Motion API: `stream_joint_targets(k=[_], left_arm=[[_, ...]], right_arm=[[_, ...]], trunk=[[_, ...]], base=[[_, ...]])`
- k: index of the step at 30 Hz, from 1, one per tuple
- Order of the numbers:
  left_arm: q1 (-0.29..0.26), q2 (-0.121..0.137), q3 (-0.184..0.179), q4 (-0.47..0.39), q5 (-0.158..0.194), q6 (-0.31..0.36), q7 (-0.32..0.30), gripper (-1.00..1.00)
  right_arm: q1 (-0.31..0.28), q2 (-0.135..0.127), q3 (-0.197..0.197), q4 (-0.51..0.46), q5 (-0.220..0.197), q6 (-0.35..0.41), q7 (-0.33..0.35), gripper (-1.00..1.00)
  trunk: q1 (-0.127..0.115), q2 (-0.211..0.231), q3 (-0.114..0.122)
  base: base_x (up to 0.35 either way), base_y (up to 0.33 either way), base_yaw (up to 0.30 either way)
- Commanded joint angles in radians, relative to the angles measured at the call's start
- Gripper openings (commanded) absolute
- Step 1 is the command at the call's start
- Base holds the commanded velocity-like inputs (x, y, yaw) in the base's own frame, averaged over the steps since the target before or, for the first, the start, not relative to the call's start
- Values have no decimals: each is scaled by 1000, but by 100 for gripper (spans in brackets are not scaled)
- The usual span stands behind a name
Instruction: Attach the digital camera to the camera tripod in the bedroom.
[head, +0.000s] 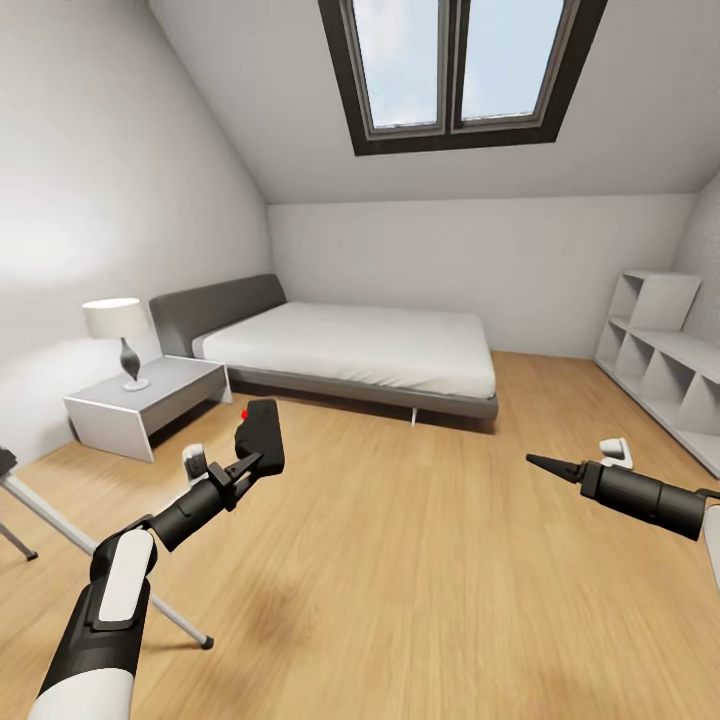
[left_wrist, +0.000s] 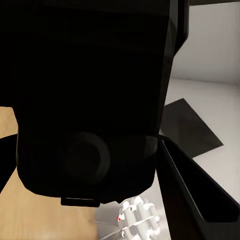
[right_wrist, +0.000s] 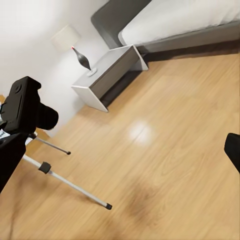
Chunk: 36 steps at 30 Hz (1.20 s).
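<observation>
I've got the digital camera (head: 262, 432) clamped in my left hand (head: 243, 462), raised over the floor; camera tripod (head: 60, 530) sits low to that hand's left, nearer it; right hand (head: 548, 465) idle, grip unclear.

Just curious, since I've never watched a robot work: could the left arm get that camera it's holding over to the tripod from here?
Probably yes. The left gripper holds the digital camera, the camera tripod stands close on that side, and open floor lies between them.

Bright daylight from the skylight (head: 462, 70) — glare patch on the floor (right_wrist: 140, 132), straight edges bowed.
</observation>
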Motion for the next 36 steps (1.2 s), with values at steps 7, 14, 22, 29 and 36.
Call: stream_joint_targets(k=[7,14,22,29,36], left_arm=[[-1,0,6,-1,-3,5,-6,-100],[-1,0,8,-1,-4,6,-6,-100],[-1,1,8,-1,-5,6,-6,-100],[-1,1,9,-1,-5,7,-6,-100],[-1,1,8,-1,-4,6,-6,-100]], right_arm=[[-1,-1,-1,18,22,3,7,100],[-1,1,-1,20,24,3,7,100],[-1,2,0,20,23,3,8,100],[-1,2,0,20,23,3,8,100],[-1,2,-2,20,24,3,9,100]], trunk=[[-27,49,21],[-54,98,43],[-85,154,68],[-112,203,90],[-138,252,112]], base=[[0,0,0],[0,0,0],[0,0,0],[0,0,0],[0,0,0]])
